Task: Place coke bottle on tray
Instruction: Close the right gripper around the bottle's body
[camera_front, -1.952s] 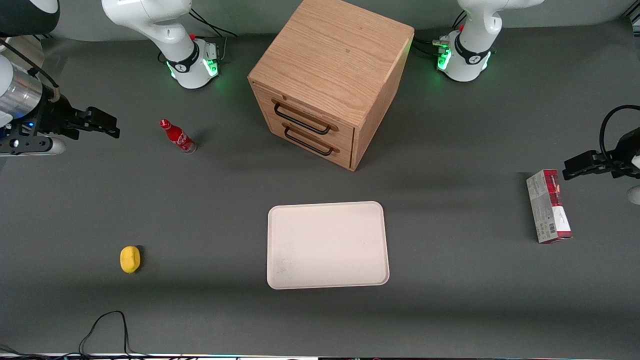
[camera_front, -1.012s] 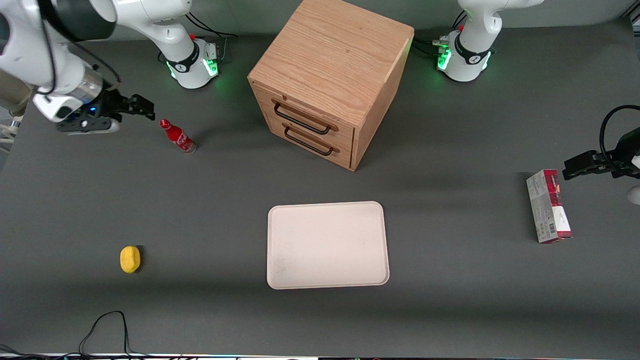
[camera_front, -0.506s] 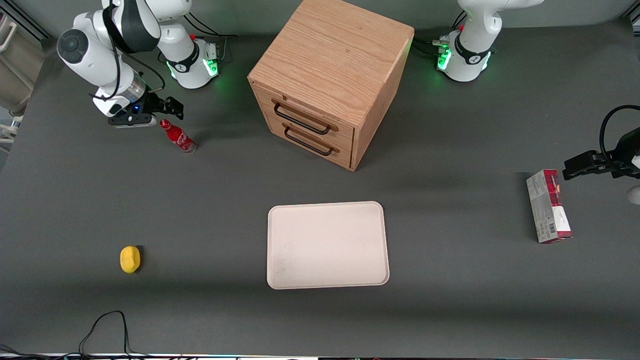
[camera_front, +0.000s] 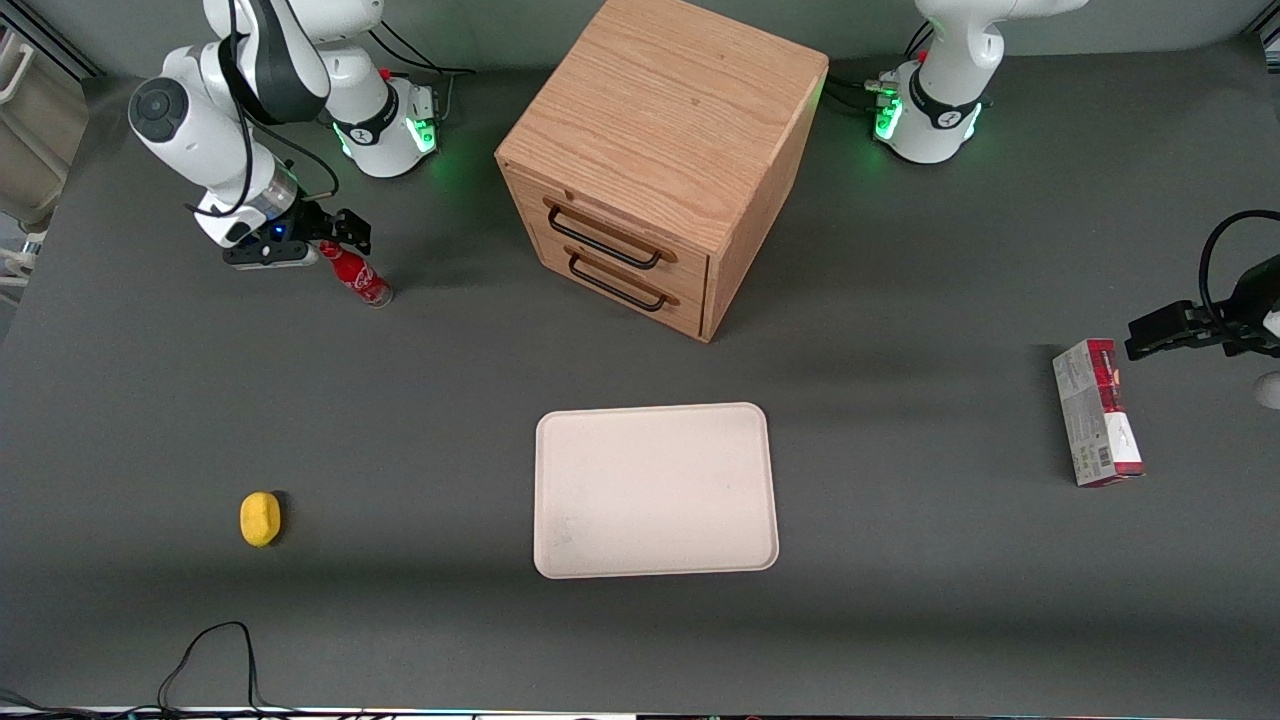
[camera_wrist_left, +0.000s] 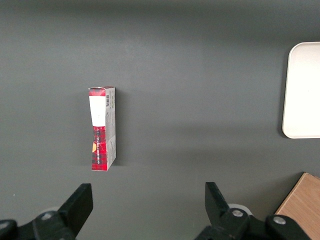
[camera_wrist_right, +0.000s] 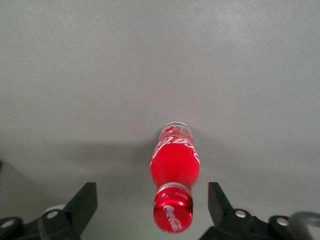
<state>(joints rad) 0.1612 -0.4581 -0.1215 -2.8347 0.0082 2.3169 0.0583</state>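
The coke bottle stands upright on the grey table; in the front view its cap is partly covered by the gripper, while the wrist view shows the cap and the white script on the red body plainly. The gripper hangs directly above the bottle with its fingers spread wide, one on either side of the cap and touching nothing. Measured from the bottle, the tray lies well apart, nearer the front camera. The wooden cabinet stands beside the bottle toward the parked arm's end. A yellow object lies nearer the camera than the bottle.
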